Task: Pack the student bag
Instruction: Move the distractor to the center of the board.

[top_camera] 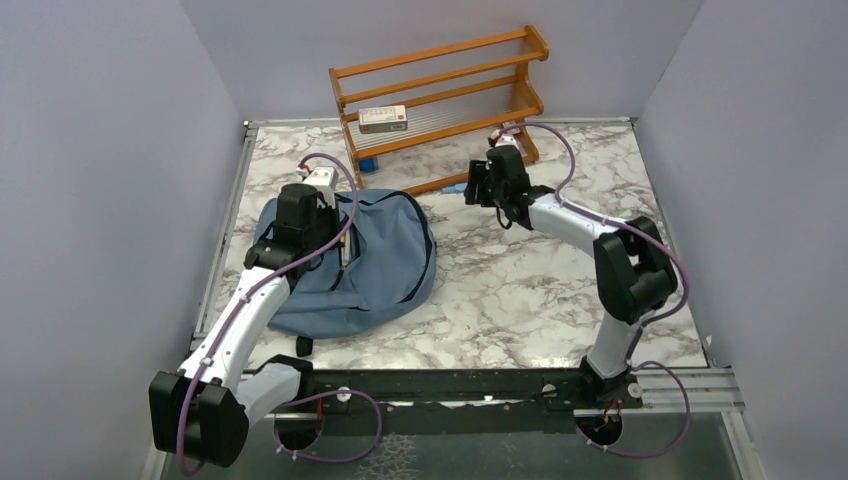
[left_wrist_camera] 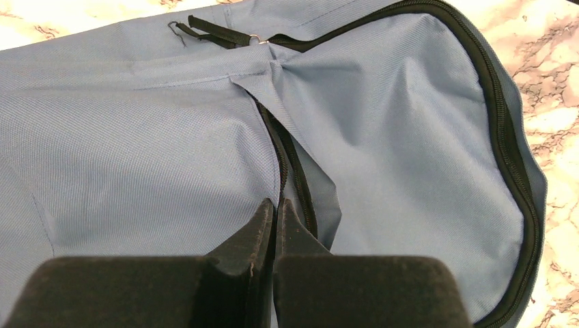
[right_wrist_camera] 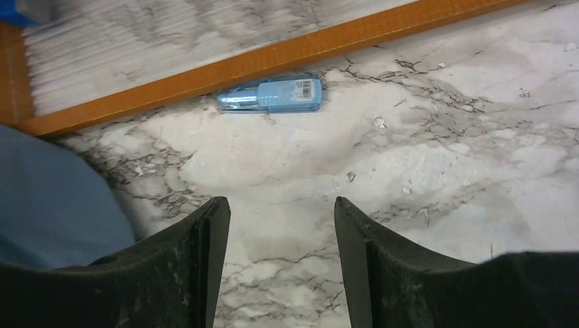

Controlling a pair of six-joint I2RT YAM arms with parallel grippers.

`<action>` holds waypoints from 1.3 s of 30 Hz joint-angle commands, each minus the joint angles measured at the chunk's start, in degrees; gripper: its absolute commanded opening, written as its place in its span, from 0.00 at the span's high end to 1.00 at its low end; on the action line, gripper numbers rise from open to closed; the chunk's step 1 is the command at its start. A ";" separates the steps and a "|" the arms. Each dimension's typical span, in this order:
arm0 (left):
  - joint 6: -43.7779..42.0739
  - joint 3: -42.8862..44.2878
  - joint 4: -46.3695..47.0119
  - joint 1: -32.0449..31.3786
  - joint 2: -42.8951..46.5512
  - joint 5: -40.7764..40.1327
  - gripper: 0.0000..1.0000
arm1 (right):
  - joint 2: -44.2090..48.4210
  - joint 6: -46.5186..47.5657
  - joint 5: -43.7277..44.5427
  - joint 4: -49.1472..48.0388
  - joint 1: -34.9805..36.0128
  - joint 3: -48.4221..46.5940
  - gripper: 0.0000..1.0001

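The student bag (top_camera: pixel 375 270) is a dusty-blue fabric backpack lying flat at the left of the marble table, its black zipper (left_wrist_camera: pixel 502 137) running round the rim. My left gripper (left_wrist_camera: pixel 276 202) is shut, with the fabric edge of the bag's opening pinched at its tips. My right gripper (right_wrist_camera: pixel 281 202) hangs open over bare marble, nothing between its fingers. Just beyond it a small light-blue item with a barcode label (right_wrist_camera: pixel 272 96) lies on the table against the rack's bottom rail. A corner of the bag (right_wrist_camera: pixel 48 205) shows at that view's left.
A wooden rack (top_camera: pixel 440 95) stands at the back of the table with a white box (top_camera: pixel 383 119) on its shelf and a small blue object (top_camera: pixel 368 163) beneath. Grey walls close in the left, right and back sides.
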State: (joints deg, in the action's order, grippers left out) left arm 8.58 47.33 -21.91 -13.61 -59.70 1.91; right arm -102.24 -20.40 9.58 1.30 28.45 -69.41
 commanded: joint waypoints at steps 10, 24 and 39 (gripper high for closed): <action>0.05 1.02 2.75 -0.37 2.09 2.56 1.00 | -14.85 1.86 -8.35 -2.42 -5.81 -12.47 0.32; 1.27 0.75 2.60 -0.37 3.98 0.51 1.00 | -25.07 3.44 -13.53 1.44 -7.59 -23.32 0.38; 1.45 1.09 1.96 -0.37 3.72 -0.12 1.00 | -32.19 6.06 -18.00 4.39 -8.23 -30.73 0.38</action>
State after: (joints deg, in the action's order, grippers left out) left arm 9.39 47.33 -22.61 -13.61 -57.52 1.41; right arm -131.28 -16.49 -6.00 4.93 20.78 -97.71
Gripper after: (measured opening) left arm 0.008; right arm 0.624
